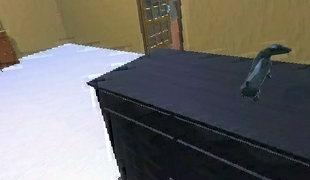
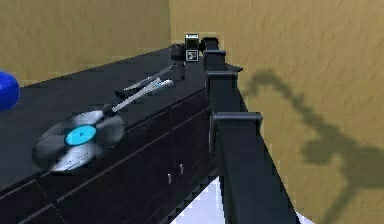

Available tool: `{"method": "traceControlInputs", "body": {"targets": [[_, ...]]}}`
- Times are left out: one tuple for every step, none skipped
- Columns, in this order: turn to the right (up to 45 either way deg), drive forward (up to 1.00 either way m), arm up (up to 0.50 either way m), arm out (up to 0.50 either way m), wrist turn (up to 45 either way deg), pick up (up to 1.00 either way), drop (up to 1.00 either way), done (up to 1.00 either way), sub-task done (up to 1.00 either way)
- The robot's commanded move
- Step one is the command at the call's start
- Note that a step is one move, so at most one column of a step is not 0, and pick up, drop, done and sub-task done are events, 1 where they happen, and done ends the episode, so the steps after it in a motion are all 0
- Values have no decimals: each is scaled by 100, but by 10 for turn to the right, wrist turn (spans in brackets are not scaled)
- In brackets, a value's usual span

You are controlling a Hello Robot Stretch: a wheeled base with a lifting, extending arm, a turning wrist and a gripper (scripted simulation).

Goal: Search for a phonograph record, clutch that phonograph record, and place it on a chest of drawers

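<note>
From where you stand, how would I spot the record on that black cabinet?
Find the black chest of drawers against the tan wall. On its top, toward the arm side view's left, lies the phonograph record. It is the one flat disc, greyish with a bright blue centre label, unlike the rounded all-blue thing farther left.

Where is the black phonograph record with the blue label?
The record shows in the arm side view's lower left, at the black chest of drawers' top, between the round blue object and the thin grey fingers.
</note>
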Motion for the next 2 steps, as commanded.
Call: {"method": "traceControlInputs", "body": {"targets": [[0, 0, 0, -10, 0, 0, 0, 0, 0], [0, 0, 0, 0, 0, 0, 0, 100, 0]]}}
